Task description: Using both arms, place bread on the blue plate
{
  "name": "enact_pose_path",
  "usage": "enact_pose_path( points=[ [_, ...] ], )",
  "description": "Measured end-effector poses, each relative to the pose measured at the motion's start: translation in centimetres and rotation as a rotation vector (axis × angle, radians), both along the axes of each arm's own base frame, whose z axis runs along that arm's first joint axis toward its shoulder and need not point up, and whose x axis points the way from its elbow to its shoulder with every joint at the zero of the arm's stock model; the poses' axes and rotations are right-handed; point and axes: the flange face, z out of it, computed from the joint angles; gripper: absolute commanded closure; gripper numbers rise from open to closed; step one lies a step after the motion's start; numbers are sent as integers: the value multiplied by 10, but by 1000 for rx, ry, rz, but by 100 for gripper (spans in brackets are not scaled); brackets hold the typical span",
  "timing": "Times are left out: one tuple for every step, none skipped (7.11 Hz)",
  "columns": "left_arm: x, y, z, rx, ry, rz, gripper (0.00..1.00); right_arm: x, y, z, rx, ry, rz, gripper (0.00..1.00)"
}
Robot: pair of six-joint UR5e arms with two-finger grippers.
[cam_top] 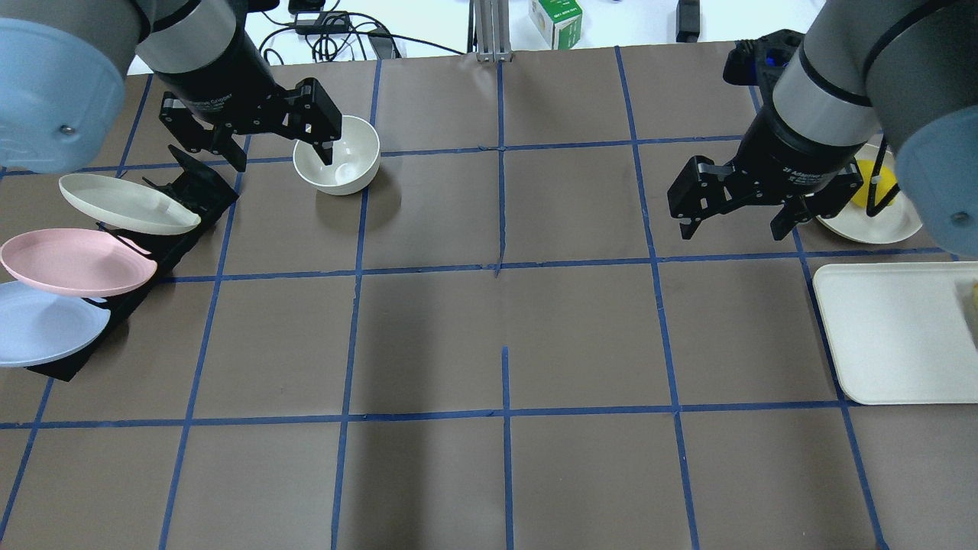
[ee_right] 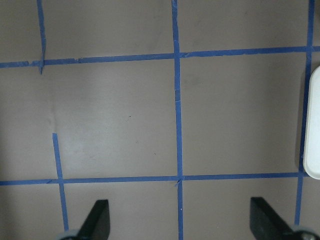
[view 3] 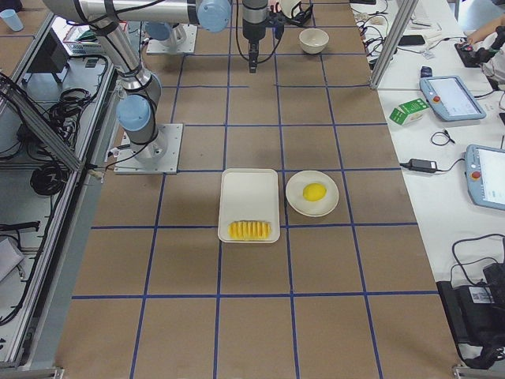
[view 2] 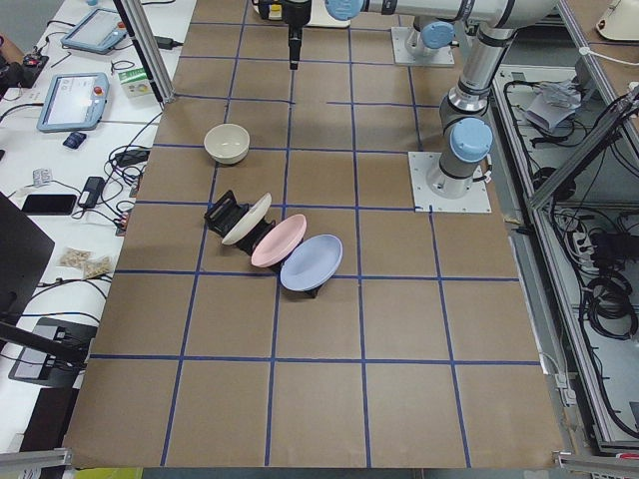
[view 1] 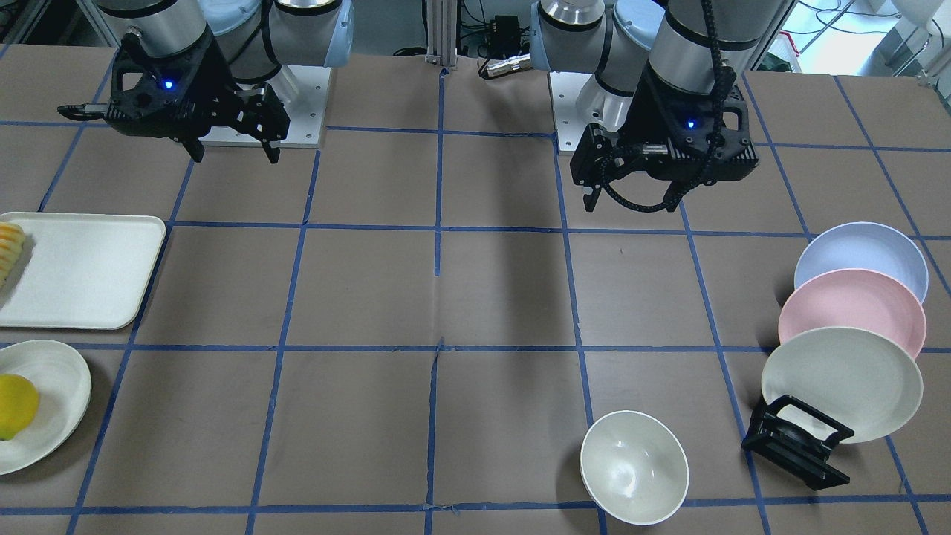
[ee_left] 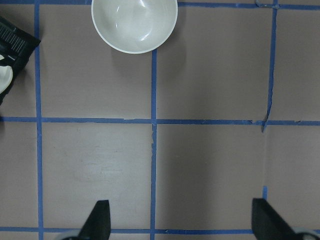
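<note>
Across your brown surface (view 1: pixel 475 297), the bread (view 1: pixel 10 251) sat on a tray (view 1: pixel 89 275) at frame left, the blue plate (view 1: pixel 862 256) stood tilted at frame right. Your left end effector (view 1: pixel 631 195) and right end effector (view 1: pixel 235 152) hung released.

I find the lighting bright and even, coming from above. Soft, diffuse shadows band the surface (view 1: pixel 505 297) at centre. Faint glare marks the white bowl (ee_left: pixel 134 22). Focus is sharp, and the wrist views show no distortion.

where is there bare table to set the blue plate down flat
The whole middle of the table, between the plate rack and the white tray, is bare. Crowded around the rack and bowl.
</note>
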Motion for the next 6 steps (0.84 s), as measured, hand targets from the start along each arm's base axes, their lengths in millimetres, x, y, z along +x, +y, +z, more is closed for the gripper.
enact_pose_path(
  points=[
    [1, 0, 0, -1, 0, 1, 0, 0, 0, 0, 0, 0, 0, 0],
    [2, 0, 1, -2, 0, 3, 0, 0, 0, -1, 0, 1, 0, 0],
    [3, 1, 2, -1, 0, 5, 0, 0, 0, -2, 0, 1, 0, 0],
    [3, 1, 1, 0, 0, 6, 0, -1, 0, -3, 1, 1, 0, 0],
    [3, 1, 1, 1, 0, 6, 0, -3, -1, -4, 2, 2, -3, 0],
    [4, 1, 1, 2, -2, 6, 0, -8, -2, -4, 3, 2, -11, 0]
  ],
)
